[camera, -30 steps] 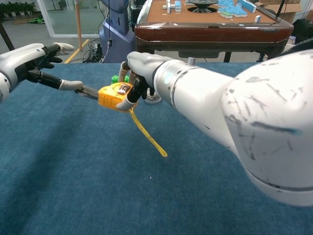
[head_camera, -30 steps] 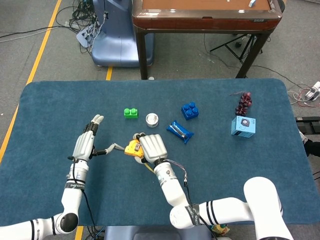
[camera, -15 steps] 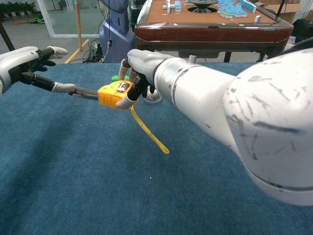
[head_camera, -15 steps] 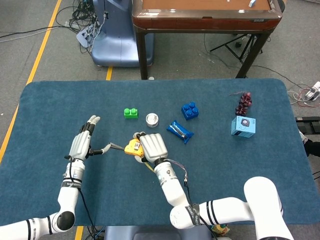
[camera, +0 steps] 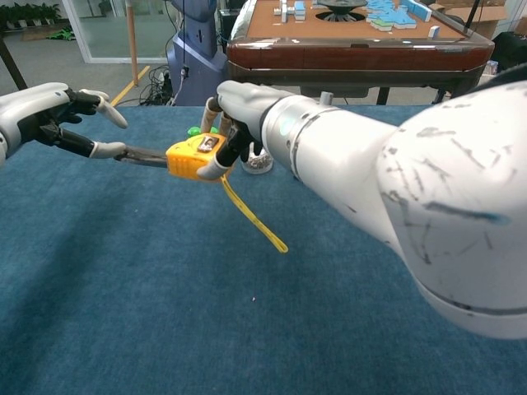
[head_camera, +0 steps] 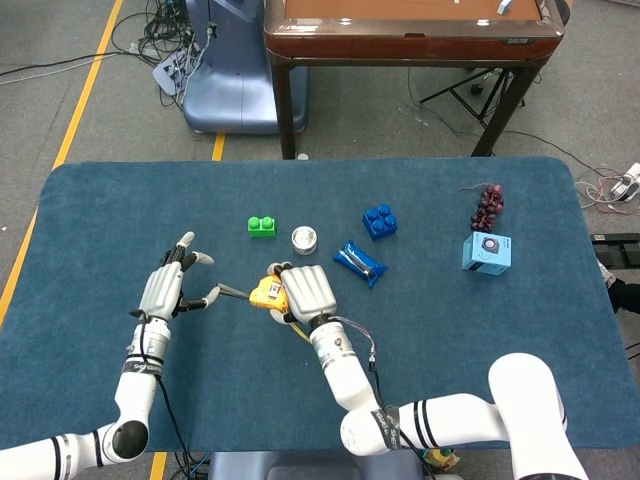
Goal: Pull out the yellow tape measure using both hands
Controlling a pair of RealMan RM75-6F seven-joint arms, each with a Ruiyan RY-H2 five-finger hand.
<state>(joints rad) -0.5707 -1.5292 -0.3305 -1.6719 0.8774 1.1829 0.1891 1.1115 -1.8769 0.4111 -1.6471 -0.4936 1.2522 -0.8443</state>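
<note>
Leftward goes the left hand (head_camera: 168, 287) compared with a second ago, and the stretch of dark blade (camera: 142, 155) between it and the yellow tape measure (head_camera: 266, 294) has grown longer. That hand has only its thumb against the blade's end, its other fingers spread and lifted. The right hand (head_camera: 305, 293) grips the case from above, fingers wrapped round it, holding it just over the table's middle, left of centre.

From the chest view, the case (camera: 193, 157) is clearly off the cloth, and a yellow strap (camera: 254, 219) hangs down from it at a slant; the head view hides most of that strap beneath the right hand. What the head view offers instead is the whole tabletop: a green brick (head_camera: 262, 226), a small silver round tin (head_camera: 304, 239), a blue brick (head_camera: 379, 221), a blue wrapped packet (head_camera: 359, 263), a light blue box (head_camera: 487, 252) and a bunch of dark grapes (head_camera: 487, 207) just behind it.

Underneath it all lies a dark teal cloth-covered table (head_camera: 480, 340). Beyond it stands a brown-topped table (head_camera: 410, 30) on dark legs, with a grey floor, yellow floor lines and loose cables.
</note>
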